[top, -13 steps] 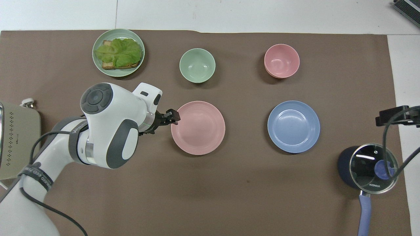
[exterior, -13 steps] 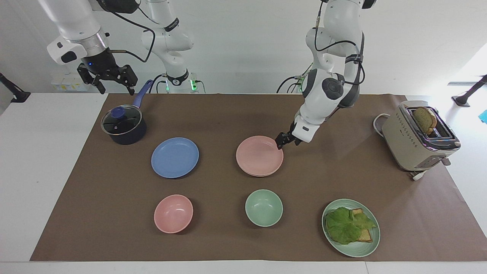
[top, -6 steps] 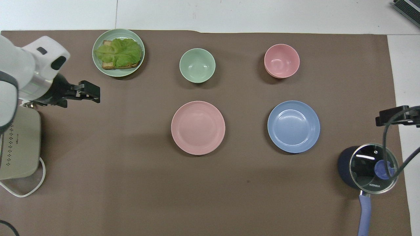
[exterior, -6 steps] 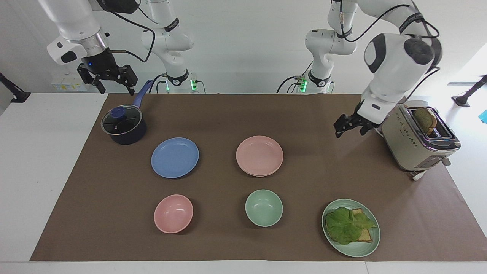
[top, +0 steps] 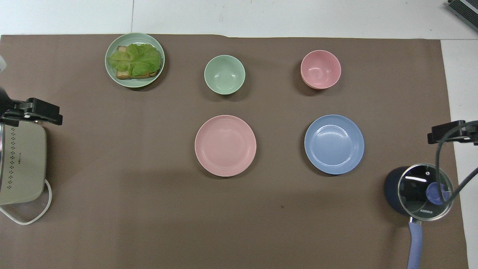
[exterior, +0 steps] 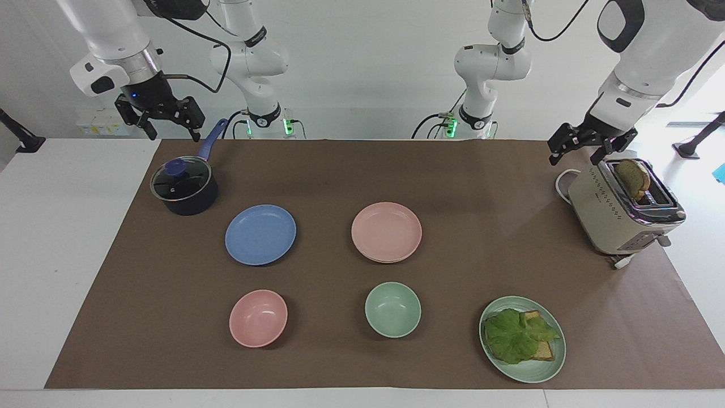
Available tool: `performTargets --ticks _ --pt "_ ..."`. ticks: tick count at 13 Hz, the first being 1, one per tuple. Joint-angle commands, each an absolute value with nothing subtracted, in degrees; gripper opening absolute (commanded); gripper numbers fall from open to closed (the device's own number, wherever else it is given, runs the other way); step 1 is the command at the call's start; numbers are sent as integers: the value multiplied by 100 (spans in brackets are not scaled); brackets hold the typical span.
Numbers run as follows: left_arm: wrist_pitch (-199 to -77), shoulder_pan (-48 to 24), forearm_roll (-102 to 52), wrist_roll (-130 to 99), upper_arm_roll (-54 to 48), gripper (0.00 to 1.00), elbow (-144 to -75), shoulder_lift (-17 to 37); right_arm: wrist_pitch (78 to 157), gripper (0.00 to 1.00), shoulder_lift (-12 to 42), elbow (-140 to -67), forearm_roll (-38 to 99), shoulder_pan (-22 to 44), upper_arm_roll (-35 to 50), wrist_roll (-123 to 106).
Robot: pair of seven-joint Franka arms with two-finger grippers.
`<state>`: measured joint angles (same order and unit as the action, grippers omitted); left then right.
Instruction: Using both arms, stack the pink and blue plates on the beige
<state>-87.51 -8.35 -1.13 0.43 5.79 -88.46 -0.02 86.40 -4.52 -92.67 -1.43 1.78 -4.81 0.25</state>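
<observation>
The pink plate lies at the middle of the brown mat. A thin second rim shows under its edge farther from the robots, so it rests on another plate; the beige plate is otherwise hidden. The blue plate lies flat beside it, toward the right arm's end. My left gripper hangs open and empty over the toaster's end. My right gripper waits open and empty, raised over the mat's edge by the saucepan.
A lidded dark saucepan stands near the right arm. A toaster holds bread. Farther out lie a pink bowl, a green bowl and a green plate with lettuce toast.
My left gripper has left the pink plate's rim, risen and swung away to above the toaster. The right arm and the plates have not moved.
</observation>
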Motion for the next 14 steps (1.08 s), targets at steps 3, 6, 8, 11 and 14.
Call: performTargets --ticks 3,6,8,11,14 --pt "-8683 -765 -9 246 589 100 -8894 -79 8596 100 -501 -9264 -141 149 -448 105" --pt "-8692 -773 -17 229 589 100 -8894 -79 9192 100 -632 -9588 191 115 -448 350" --pt "-8701 -782 -44 229 580 100 -8886 -79 9158 100 -668 -9772 281 88 -466 396" --pt "-8692 -765 -44 229 589 100 -8886 -79 9455 100 -633 -10228 272 149 -448 212" --pt "-8701 -773 -44 229 580 100 -8894 -79 10571 100 -414 -10906 272 176 -439 45"
